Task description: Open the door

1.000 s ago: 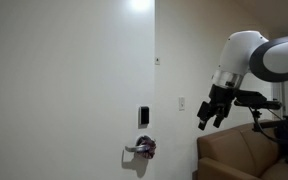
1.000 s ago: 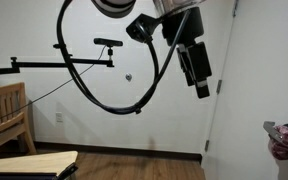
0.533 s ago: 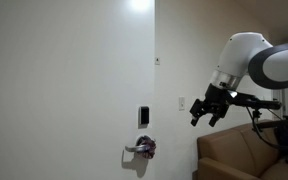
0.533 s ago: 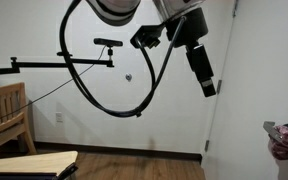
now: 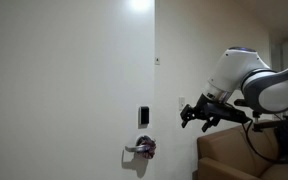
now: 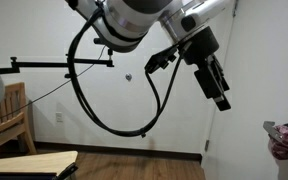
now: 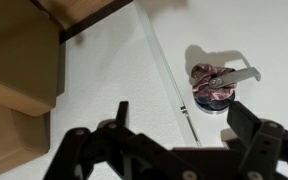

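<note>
Noted since a second ago: gripper (image 5: 193, 117) lower and nearer the door (image 5: 69, 80), now level with the black lock (image 5: 143, 117). Jaws spread wide, holding nothing. Lever handle (image 5: 136, 150) below the lock, untouched.

Parted fingers (image 5: 187, 115) hover just beyond the door (image 5: 74, 80) edge.

My arm (image 5: 246, 78) reaches in from 3 o'clock; gripper (image 5: 191, 117) points toward 7 o'clock, jaws spread wide, nothing held.
</note>
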Available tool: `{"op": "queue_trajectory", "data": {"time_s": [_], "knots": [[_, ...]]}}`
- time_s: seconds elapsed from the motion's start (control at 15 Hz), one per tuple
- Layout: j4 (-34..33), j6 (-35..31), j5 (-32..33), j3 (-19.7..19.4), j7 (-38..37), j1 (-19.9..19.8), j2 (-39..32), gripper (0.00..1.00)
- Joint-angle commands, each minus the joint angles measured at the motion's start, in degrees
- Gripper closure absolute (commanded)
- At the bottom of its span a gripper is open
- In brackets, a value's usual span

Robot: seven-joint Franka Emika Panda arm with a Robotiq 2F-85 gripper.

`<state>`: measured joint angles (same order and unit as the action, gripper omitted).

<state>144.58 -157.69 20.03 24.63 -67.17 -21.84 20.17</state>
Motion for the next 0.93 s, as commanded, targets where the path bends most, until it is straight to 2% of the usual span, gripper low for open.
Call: {"op": "queue_trajectory", "data": {"time_s": [0.0, 0.13, 0.2, 0.33, 0.73, 0.8, 0.87], "knots": [[-0.18, 0.43, 1.84, -2.56, -1.36, 2.49, -0.39, 0.0], [-0.23, 0.43, 1.86, -2.54, -1.52, 2.49, -0.39, 0.0], [0.32, -2.61, 3.3, 2.28, -6.74, -2.93, 0.42, 0.0], [-0.71, -2.77, 4.79, 4.8, -13.65, -5.39, -0.14, 0.0], [-4.57, -0.85, 15.93, 18.51, -37.55, -18.92, -2.02, 0.0], [-5.42, 0.19, 16.46, 20.18, -38.94, -19.97, -3.23, 0.0], [-2.76, -1.47, 13.66, 16.77, -33.94, -16.86, -0.54, 0.0]]}}
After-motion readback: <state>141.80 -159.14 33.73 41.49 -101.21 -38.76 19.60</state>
